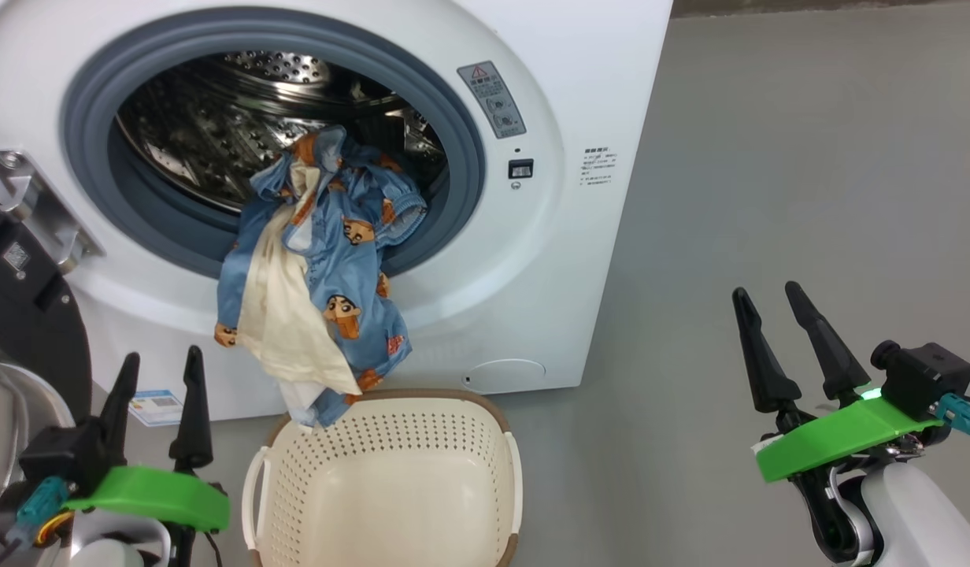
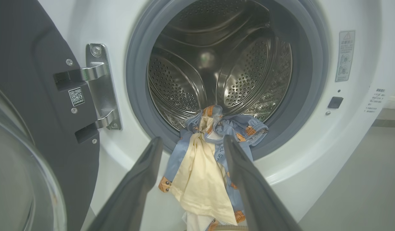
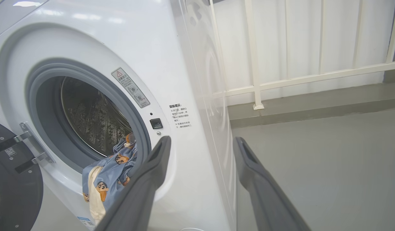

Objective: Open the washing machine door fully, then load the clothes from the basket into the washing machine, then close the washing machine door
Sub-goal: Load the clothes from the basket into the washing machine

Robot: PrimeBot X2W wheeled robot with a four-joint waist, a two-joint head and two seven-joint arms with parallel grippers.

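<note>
Item count: one washing machine (image 1: 595, 94), one washing machine door (image 1: 28, 315), one basket (image 1: 422, 396) and one bundle of clothes (image 1: 320, 268), made up of blue bear-print fabric and one cream piece. The door stands swung open on its metal hinge (image 1: 36, 205) at the machine's left side, with its dark inner face and glass bowl at the left edge of the head view. The clothes lie across the lower lip of the grey gasket (image 1: 469, 157). The upper part is inside the perforated drum (image 1: 217, 118); the rest hangs down the white front panel, and its lowest end reaches the rear rim of the basket. The basket stands on the grey floor (image 1: 768, 197) just in front of the machine and carries two white side handles. Two grippers are present, each with two dark fingers. The left gripper (image 1: 161, 354) is low at the left, beside the basket, fingers pointing up toward the drum opening, spread apart and holding nothing; in the left wrist view the clothes (image 2: 204, 166) appear between them, apart from both. The right gripper (image 1: 765, 289) is well to the right of the machine, over bare floor, fingers raised, likewise spread and holding nothing.
</note>
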